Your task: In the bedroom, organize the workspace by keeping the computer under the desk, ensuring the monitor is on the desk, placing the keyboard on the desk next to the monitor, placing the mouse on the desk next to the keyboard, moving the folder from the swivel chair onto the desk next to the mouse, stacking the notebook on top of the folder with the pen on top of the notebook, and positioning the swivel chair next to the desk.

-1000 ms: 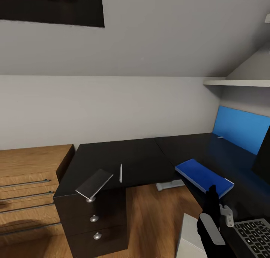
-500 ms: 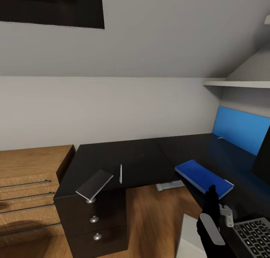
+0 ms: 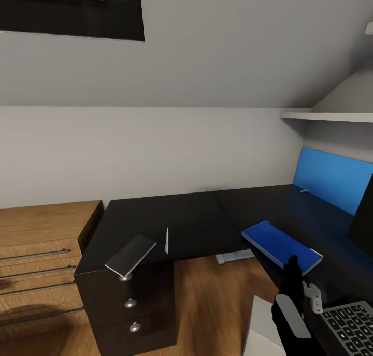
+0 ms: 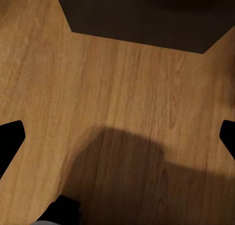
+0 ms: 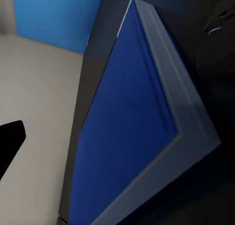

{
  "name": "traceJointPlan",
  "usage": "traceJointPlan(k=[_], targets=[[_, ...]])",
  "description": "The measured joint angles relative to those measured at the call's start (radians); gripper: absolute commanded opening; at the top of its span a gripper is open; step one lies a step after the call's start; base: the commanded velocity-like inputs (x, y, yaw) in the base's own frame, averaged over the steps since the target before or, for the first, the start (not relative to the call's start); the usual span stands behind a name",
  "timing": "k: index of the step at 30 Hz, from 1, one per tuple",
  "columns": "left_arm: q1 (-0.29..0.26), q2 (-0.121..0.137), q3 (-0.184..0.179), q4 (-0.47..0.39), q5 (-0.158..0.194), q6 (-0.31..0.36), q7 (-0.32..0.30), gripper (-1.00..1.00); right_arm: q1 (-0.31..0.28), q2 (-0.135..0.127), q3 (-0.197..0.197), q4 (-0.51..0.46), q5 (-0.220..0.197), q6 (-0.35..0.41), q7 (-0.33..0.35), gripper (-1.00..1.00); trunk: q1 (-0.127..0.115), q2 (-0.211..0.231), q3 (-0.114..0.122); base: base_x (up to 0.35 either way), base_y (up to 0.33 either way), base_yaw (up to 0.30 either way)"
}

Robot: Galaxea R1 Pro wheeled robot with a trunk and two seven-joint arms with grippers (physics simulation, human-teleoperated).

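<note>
On the desk, we find the notebook overhanging the front edge above the drawer unit, with the pen just beside it. The folder lies flat near the inner edge. Right gripper: finger spread indeterminate. Left fingers spread wide over bare floor.

The desk top looks glossy black, the folder smooth blue plastic, the floor and drawer unit matt wood grain.
</note>
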Motion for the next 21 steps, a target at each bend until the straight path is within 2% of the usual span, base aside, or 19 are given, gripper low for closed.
traceJointPlan(k=[7, 13, 21], targets=[[0.000, 0.000, 0.000, 0.000, 0.001, 0.000, 0.000, 1.00, 0.000, 0.000, 0.001, 0.000, 0.001, -0.001, -0.001, 1.00, 0.000, 0.000, 0.000, -0.007, 0.000, 0.000], [0.000, 0.000, -0.001, 0.000, 0.001, 0.000, 0.000, 1.00, 0.000, 0.001, 0.001, 0.000, 0.001, 0.000, 0.000, 1.00, 0.000, 0.000, 0.000, -0.150, 0.000, 0.000], [0.000, 0.000, 0.000, 0.000, 0.001, 0.000, 0.000, 1.00, 0.000, 0.001, 0.002, 0.000, 0.001, 0.000, 0.000, 1.00, 0.000, 0.000, 0.000, -0.032, 0.000, 0.000]])
